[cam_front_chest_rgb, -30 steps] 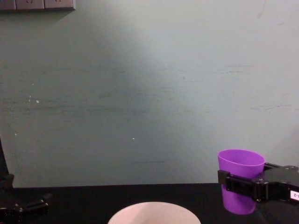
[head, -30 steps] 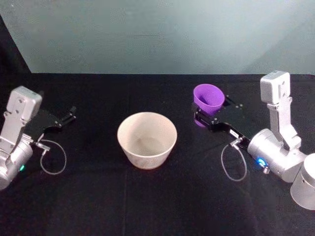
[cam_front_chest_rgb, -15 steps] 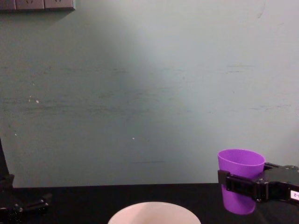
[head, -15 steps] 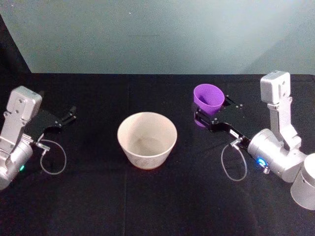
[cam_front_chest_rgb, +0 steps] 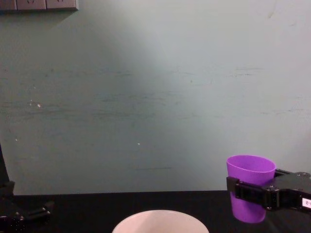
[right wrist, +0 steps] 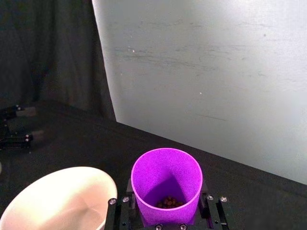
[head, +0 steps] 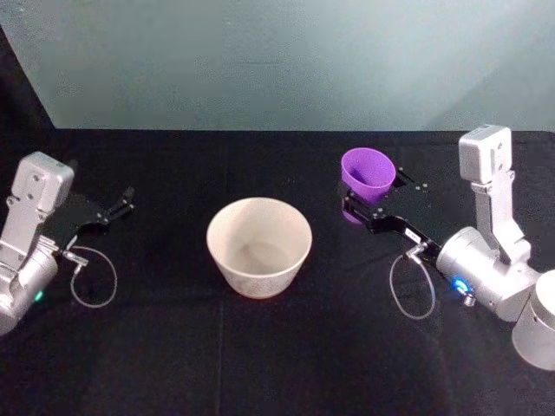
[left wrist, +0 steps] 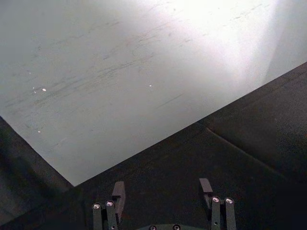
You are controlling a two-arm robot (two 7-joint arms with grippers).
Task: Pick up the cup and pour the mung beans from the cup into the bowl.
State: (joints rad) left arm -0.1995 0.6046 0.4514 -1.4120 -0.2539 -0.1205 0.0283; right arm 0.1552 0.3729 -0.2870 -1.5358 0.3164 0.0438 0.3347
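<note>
Right gripper (head: 368, 211) clamped on upright purple cup (head: 368, 173), right of white bowl (head: 260, 276) | mung beans (right wrist: 168, 201) inside cup | left gripper (head: 117, 206) parked left, jaws apart | step: cup grasped; next: carry over bowl, tip

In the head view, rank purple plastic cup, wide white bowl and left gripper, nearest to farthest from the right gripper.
1. Purple plastic cup, held in the right gripper.
2. Wide white bowl, table centre.
3. Left gripper, far left side.
</note>
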